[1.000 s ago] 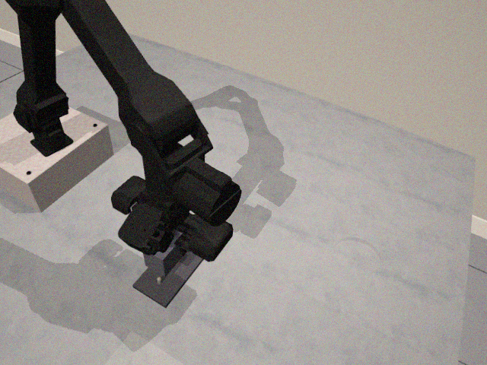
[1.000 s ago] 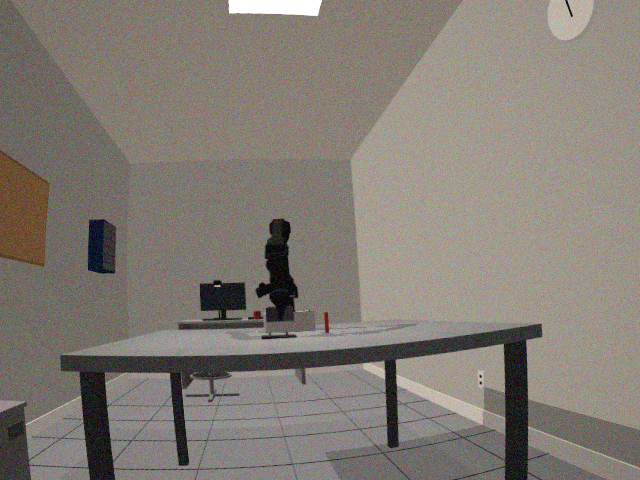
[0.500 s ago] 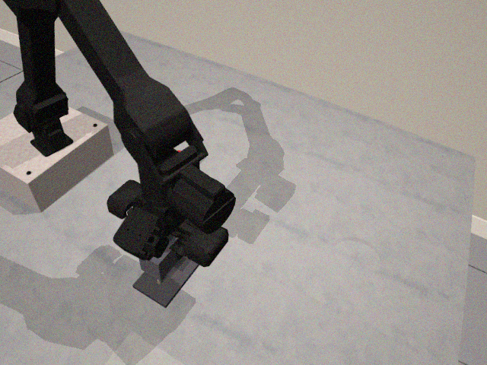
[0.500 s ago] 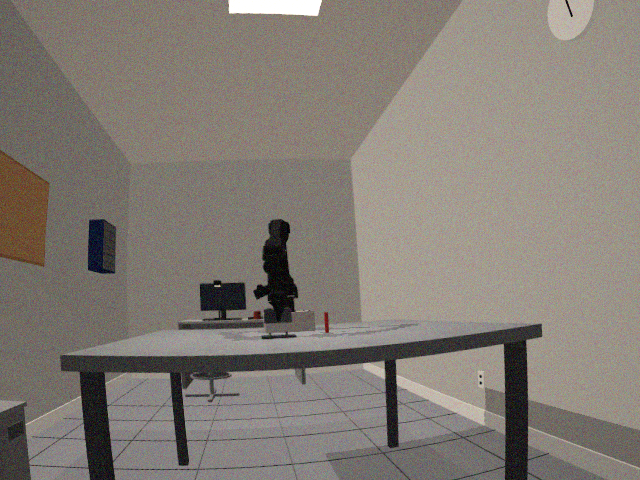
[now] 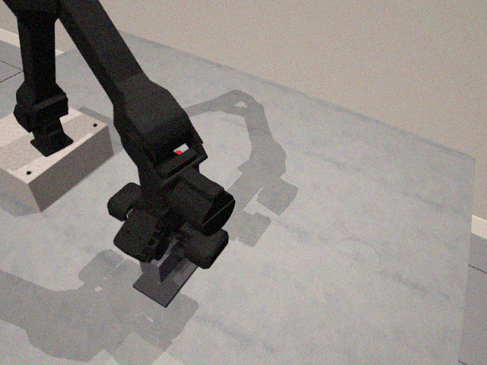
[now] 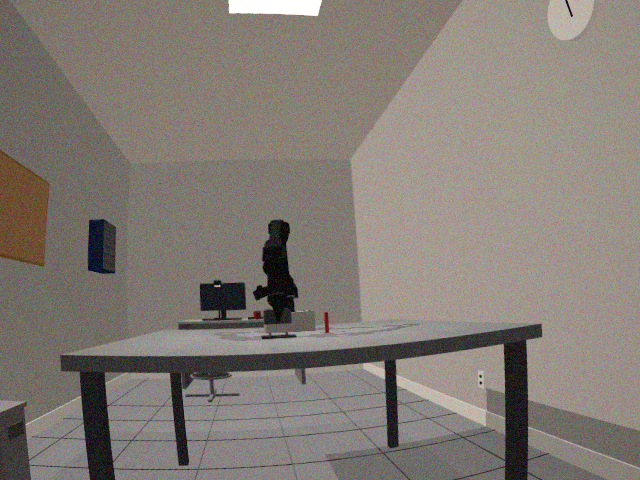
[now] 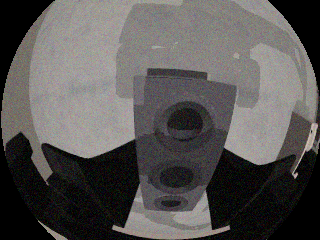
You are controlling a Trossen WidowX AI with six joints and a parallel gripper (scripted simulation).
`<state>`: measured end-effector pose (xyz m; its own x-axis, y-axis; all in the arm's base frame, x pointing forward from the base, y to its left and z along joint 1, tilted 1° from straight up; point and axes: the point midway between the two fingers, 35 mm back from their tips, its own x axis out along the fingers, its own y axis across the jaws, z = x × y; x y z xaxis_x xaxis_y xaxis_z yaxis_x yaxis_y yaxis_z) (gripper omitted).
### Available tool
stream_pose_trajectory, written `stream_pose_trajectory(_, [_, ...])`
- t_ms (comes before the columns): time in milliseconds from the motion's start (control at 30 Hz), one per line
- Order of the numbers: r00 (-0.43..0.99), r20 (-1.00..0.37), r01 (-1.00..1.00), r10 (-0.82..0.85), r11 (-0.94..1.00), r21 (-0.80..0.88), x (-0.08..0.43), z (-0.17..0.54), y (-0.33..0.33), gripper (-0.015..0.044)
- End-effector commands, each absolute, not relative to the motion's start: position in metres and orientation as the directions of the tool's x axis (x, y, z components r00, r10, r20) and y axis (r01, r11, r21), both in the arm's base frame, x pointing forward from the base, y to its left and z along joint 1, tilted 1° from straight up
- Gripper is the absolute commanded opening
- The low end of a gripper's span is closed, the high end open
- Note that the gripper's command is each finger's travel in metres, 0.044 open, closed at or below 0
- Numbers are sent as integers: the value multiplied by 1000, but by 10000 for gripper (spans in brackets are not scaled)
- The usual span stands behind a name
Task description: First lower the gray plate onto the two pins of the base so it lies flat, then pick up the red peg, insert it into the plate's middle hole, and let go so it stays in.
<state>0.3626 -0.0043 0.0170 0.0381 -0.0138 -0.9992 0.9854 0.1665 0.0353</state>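
My gripper [image 5: 170, 248] [image 7: 175, 140] is shut on the gray plate [image 5: 149, 269] [image 6: 270, 316] [image 7: 221, 102], a thick block with three round holes in a row. The plate hangs above the dark flat base [image 5: 165, 296] [image 6: 279, 336] [image 7: 177, 73], with a gap between them in the exterior view. The base's pins show as small stubs there; from the wrist the plate hides them. Whether the holes line up with the pins I cannot tell. The red peg [image 5: 178, 152] [image 6: 326, 322] stands upright on the table, apart from the base and mostly hidden behind the arm in the top view.
A pale wooden box [image 5: 74, 172] [image 6: 303, 320] carries the foot of the arm, on the left of the top view. The table's far edge [image 5: 275, 83] runs near the wall. A desk with a monitor [image 6: 222, 296] is farther back in the room.
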Motion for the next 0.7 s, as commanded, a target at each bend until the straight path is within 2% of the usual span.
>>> stream_pose_trajectory(0, [34, -999, 985, -19, 172, 30, 362, 8, -6, 0])
stream_pose_trajectory(667, [34, -999, 985, -19, 172, 30, 363, -18, -6, 0])
